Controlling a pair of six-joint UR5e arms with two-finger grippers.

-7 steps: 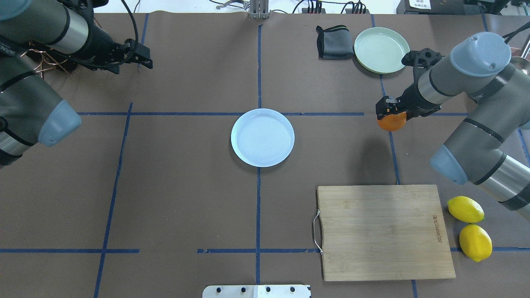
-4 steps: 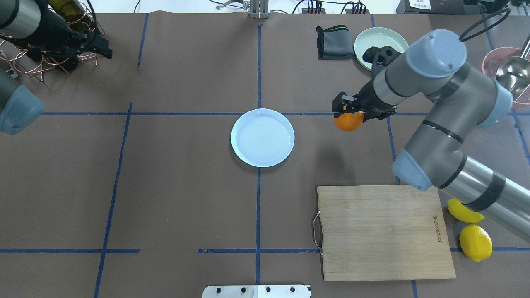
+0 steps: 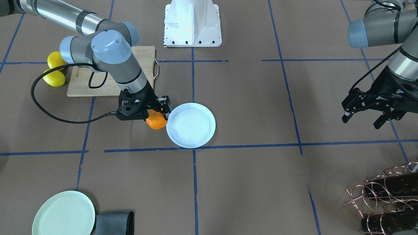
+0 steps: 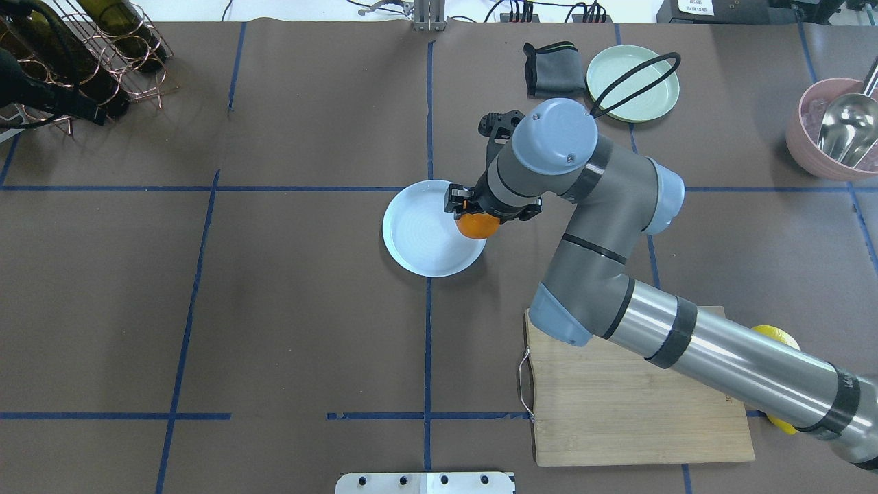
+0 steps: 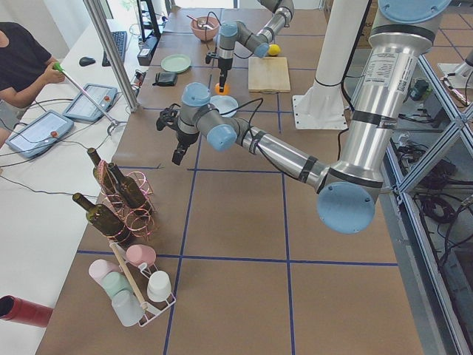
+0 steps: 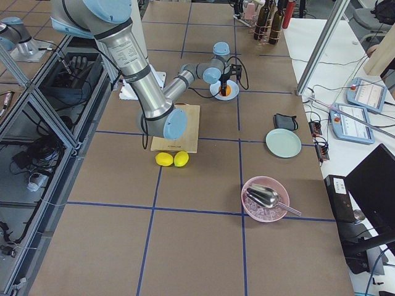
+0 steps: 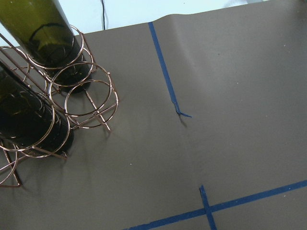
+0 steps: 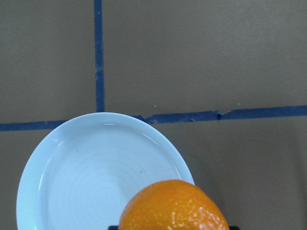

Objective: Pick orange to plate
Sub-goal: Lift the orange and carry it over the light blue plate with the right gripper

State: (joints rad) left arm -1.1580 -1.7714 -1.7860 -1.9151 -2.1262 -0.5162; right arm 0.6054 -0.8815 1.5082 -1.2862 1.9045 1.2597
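My right gripper [image 4: 472,211] is shut on the orange [image 4: 478,227], a small bright fruit held just above the table. It hangs over the right rim of the pale bluish-white plate [image 4: 422,237] at the table's centre. In the front-facing view the orange [image 3: 156,122] overlaps the plate's [image 3: 192,125] left edge under the right gripper [image 3: 157,114]. The right wrist view has the orange [image 8: 175,207] at the bottom, with the plate [image 8: 91,177] above and left of it. My left gripper [image 3: 361,120] hangs open and empty, far off near the bottle rack.
A wooden cutting board [image 4: 638,418] lies at the near right, with lemons [image 3: 55,78] beside it. A mint-green plate [image 4: 638,72] and a dark cloth [image 4: 552,68] sit at the far right. A pink bowl with a scoop [image 4: 833,137] and a copper wine rack [image 4: 103,55] occupy the far corners.
My right arm has carried the orange leftward from the right tape line to the plate's right rim. My left arm has drawn back toward the far left corner.
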